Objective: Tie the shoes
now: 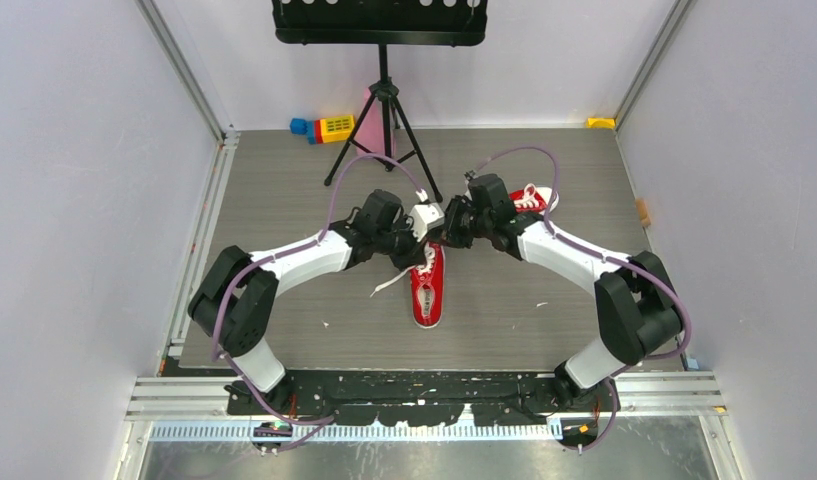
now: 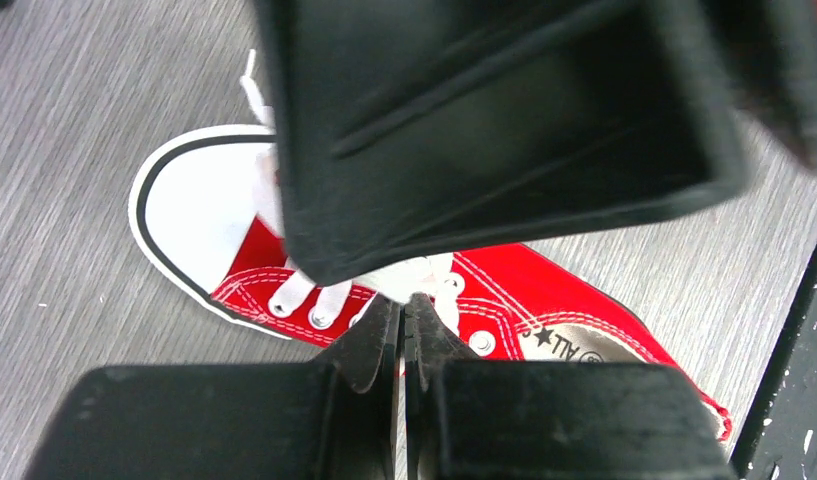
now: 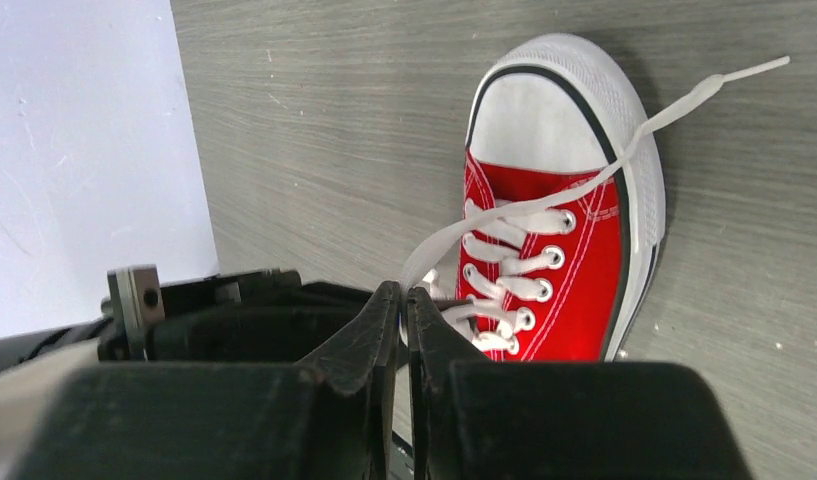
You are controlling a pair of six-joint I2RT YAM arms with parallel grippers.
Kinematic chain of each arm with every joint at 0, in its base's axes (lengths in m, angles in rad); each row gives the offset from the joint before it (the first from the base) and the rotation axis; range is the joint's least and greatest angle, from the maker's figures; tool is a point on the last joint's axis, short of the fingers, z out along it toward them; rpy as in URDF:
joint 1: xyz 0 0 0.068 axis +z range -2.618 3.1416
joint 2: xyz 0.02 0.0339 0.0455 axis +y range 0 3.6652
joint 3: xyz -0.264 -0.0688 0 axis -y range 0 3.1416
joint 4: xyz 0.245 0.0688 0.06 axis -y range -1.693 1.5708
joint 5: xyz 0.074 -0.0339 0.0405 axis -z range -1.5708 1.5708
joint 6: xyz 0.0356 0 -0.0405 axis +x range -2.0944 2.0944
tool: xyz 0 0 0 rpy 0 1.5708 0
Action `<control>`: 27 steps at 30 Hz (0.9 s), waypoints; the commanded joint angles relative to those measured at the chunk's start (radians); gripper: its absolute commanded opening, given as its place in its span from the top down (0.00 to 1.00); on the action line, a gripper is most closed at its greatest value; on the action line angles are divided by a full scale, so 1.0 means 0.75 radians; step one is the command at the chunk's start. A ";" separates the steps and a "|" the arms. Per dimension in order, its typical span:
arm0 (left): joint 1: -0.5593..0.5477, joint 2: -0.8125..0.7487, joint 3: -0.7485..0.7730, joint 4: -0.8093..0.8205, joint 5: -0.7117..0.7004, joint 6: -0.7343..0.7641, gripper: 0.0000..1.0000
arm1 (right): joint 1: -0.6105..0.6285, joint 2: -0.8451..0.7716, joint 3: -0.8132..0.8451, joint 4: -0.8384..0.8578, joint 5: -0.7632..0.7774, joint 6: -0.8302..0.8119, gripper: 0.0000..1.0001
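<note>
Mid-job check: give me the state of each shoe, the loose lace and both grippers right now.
Near shoe: upright on its sole, untied.
Far shoe: upright, partly hidden by the right arm; laces unclear.
Right gripper: shut on a lace.
Lace: runs from that gripper across the toe cap, end free.
Left gripper: shut above the eyelets; whether it holds a lace is unclear.

Pale lilac walls [image 1: 74,150] enclose a grey wood-grain table [image 1: 284,190]. Beyond the left gripper [image 2: 402,312] stands 1 black music stand [image 1: 379,22]; toy blocks [image 1: 324,128] lie left of it, 1 yellow block [image 1: 601,123] far right.
</note>
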 commanded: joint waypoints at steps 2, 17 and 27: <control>0.015 -0.004 0.051 -0.004 -0.013 -0.028 1.00 | 0.022 -0.125 -0.065 0.047 0.017 0.041 0.87; 0.014 -0.026 0.016 0.011 -0.018 -0.028 1.00 | 0.099 -0.214 -0.134 -0.122 0.148 0.048 0.82; 0.015 -0.054 -0.034 0.073 -0.018 -0.031 1.00 | 0.148 -0.241 -0.232 -0.085 0.171 0.138 0.73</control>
